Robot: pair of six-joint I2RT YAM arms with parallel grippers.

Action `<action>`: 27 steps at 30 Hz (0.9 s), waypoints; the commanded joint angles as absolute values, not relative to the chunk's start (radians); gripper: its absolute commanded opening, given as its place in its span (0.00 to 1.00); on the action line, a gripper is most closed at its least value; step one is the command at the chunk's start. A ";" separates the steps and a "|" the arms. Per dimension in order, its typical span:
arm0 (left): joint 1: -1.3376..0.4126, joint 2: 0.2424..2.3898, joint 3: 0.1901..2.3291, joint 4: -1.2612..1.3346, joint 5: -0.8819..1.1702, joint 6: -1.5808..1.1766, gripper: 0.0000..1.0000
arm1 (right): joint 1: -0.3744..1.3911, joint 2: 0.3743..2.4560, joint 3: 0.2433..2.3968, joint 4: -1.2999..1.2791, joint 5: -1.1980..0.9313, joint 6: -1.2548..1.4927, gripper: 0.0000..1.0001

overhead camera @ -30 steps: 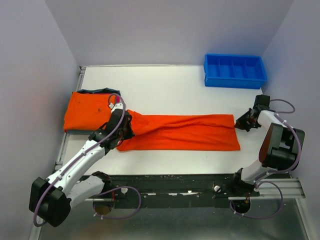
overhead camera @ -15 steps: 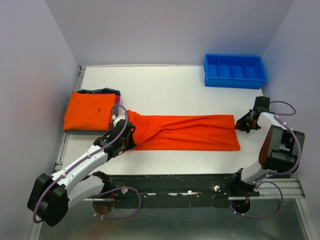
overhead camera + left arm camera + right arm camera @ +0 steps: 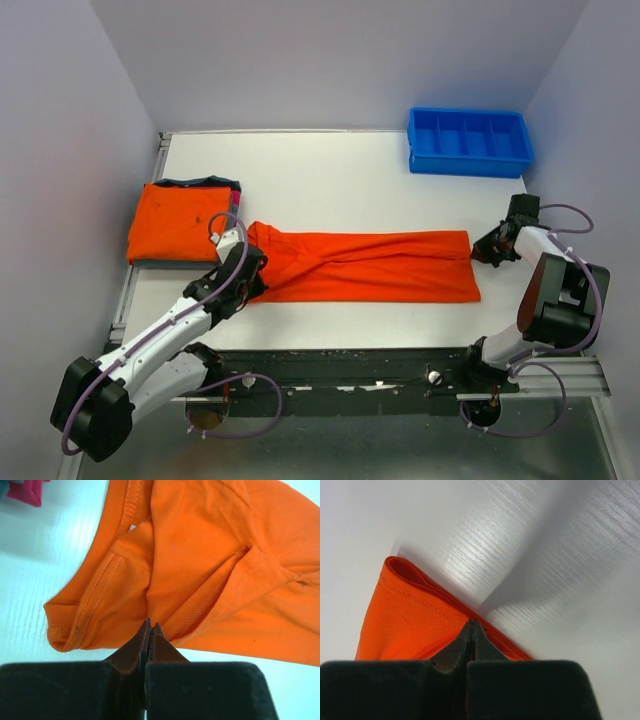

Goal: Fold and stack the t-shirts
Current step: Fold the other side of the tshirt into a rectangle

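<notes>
An orange t-shirt (image 3: 365, 264), folded into a long strip, lies across the table's middle. My left gripper (image 3: 250, 270) is shut at its left end, where the cloth folds run to the fingertips in the left wrist view (image 3: 151, 626). My right gripper (image 3: 478, 252) is shut on the strip's right edge, seen in the right wrist view (image 3: 471, 624). A stack of folded t-shirts (image 3: 178, 222) lies at the left, orange on top with teal and pink-red edges showing behind. A pink-red corner (image 3: 25, 490) shows in the left wrist view.
A blue plastic bin with dividers (image 3: 468, 140) stands at the back right. The white table (image 3: 330, 170) has grey walls on three sides. A metal rail (image 3: 135, 290) runs along its left edge.
My left gripper has drawn back toward the near edge, and the strip's left end has shifted and bunched with it. The right gripper has hardly moved.
</notes>
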State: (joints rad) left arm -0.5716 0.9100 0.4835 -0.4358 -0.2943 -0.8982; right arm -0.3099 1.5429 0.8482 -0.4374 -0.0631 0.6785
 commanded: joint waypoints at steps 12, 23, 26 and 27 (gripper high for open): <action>-0.561 1.061 0.796 -0.474 -0.489 -0.772 0.00 | -0.321 1.457 0.902 -0.482 -0.061 0.663 0.02; -0.535 1.077 0.782 -0.456 -0.450 -0.758 0.00 | -0.321 1.491 0.838 -0.434 -0.074 0.669 0.03; -0.535 1.046 0.730 -0.451 -0.416 -0.787 0.00 | -0.321 1.499 0.836 -0.434 -0.061 0.675 0.14; -0.535 1.033 0.706 -0.448 -0.402 -0.802 0.00 | -0.321 1.491 0.831 -0.431 -0.058 0.675 0.24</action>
